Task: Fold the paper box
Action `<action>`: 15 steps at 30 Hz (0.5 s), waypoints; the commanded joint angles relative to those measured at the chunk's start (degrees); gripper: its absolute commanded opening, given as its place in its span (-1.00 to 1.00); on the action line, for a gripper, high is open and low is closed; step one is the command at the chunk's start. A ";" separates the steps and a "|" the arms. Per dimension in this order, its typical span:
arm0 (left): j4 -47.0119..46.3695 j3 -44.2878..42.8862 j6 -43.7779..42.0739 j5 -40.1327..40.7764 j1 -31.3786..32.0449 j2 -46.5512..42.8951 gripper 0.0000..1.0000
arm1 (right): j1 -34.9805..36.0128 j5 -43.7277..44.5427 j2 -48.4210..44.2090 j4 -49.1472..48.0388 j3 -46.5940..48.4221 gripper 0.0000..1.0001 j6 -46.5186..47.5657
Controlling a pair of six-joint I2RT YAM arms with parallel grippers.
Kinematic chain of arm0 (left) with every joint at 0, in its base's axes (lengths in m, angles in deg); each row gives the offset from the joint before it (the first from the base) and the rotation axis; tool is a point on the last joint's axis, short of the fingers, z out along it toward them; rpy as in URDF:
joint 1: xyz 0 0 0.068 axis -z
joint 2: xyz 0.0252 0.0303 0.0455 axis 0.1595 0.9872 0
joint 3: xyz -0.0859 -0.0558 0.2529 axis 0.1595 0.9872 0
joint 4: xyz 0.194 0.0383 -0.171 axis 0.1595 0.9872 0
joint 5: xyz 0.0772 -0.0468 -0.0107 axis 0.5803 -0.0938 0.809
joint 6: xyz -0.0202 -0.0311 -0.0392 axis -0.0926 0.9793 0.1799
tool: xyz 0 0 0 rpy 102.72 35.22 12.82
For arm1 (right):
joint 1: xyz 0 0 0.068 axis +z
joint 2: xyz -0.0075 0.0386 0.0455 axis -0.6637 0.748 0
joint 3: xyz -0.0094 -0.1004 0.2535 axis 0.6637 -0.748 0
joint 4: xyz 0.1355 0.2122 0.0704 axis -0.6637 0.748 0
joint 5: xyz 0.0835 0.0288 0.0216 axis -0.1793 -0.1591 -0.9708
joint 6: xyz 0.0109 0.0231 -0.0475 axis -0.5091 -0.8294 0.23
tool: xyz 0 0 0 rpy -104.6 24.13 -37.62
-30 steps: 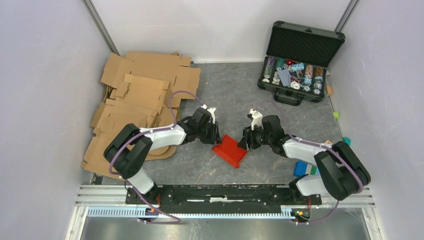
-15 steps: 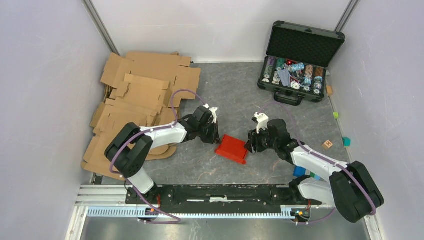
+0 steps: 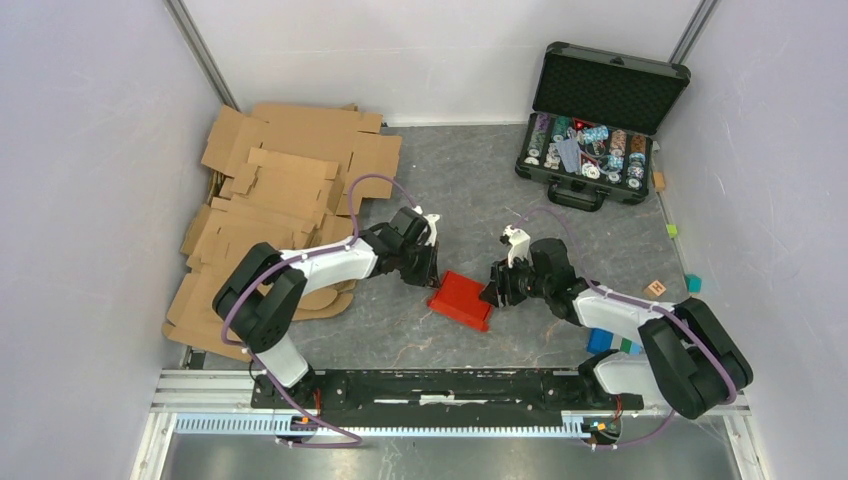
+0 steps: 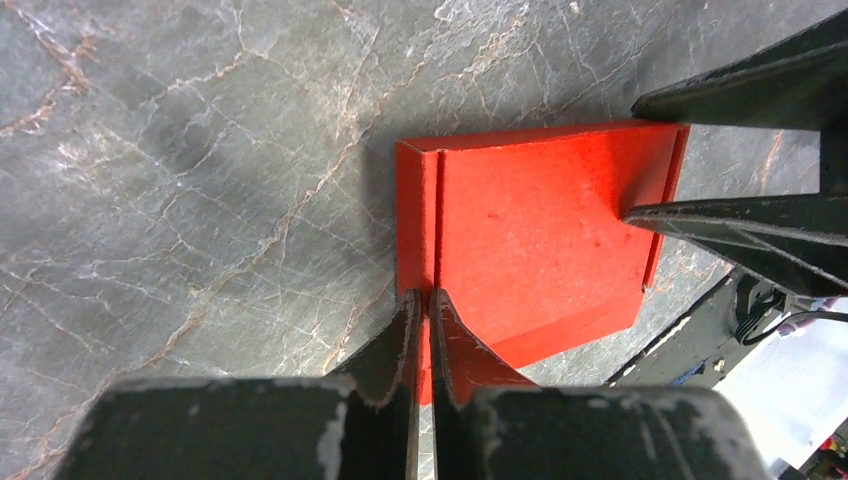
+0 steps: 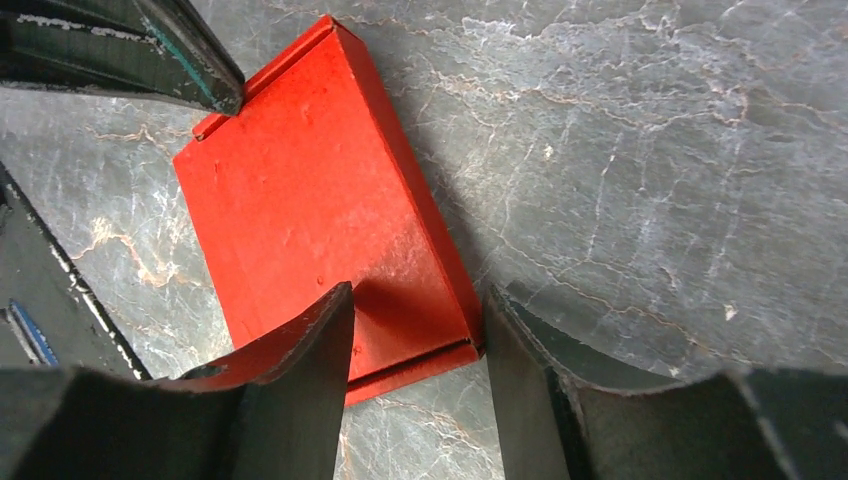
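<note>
Two contacts: left gripper (image 4: 421,325) pinches the paper box (image 4: 530,230) wall; right gripper (image 5: 418,305) straddles it, parted.

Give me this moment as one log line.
left gripper: shut on red paperboard box edge | right gripper: open, straddling opposite edge | box: on marbled grey table

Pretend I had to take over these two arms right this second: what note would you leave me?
Left gripper: shut, pinching a thin edge wall of the paper box.
Right gripper: open, straddling the opposite edge, one finger over the top face, the other outside it.
Box: lies on the table between the two grippers.
Done: it already looks like a shallow closed box, not a flat sheet.
Left: probably press the seam along the pinched edge home, then release. Whether it is fully tucked cannot be seen.
</note>
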 commanded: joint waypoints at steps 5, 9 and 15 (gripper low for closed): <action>3.71 -7.65 -4.54 -2.47 -0.26 1.37 -0.96 | -0.06 -6.88 -1.10 -4.75 -2.98 -0.05 -2.84; 6.83 -10.08 -5.01 -2.18 -0.34 1.11 -0.95 | -0.07 -7.46 -2.34 -3.22 -3.43 0.01 -2.51; 9.72 -11.96 -5.22 -2.47 -0.38 1.67 -0.96 | 0.11 -8.86 -2.83 -2.12 -3.57 0.46 -0.57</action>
